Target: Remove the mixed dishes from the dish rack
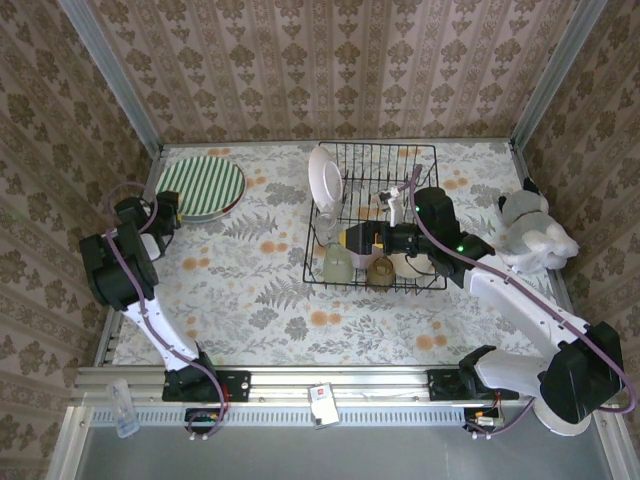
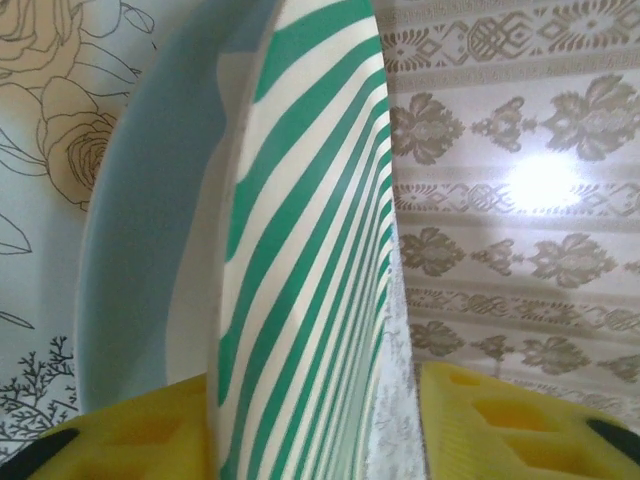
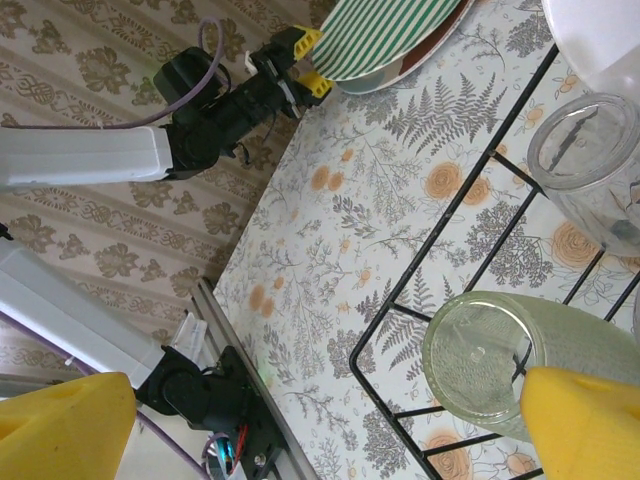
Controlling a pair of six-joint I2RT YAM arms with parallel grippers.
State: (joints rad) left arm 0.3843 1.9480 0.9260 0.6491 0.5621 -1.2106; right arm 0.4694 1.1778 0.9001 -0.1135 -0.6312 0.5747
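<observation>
Two arms reach over the table (image 1: 260, 300). At its far left corner we see the green-striped plate (image 1: 203, 187) lying face up, and the right wrist view shows a reddish rim beneath it. The left gripper (image 1: 165, 212) sits at this plate's near left edge. In its own wrist view the rim runs between the yellow fingers (image 2: 130, 445), which stand apart, with a sliver of gap on one side of the plate.

The dish rack (image 1: 425, 150) stands toward the far right of the table. A white plate (image 1: 326, 173) is upright at its far left corner. A pale tumbler (image 1: 337, 263) and an amber cup (image 1: 380, 270) sit along its near edge.

The right gripper (image 1: 372, 240) hangs well above them, fingers spread wide and clamped on nothing. In its wrist view one fingertip overlaps the tumbler. A soft toy (image 1: 530, 232) rests by the table's right edge.
</observation>
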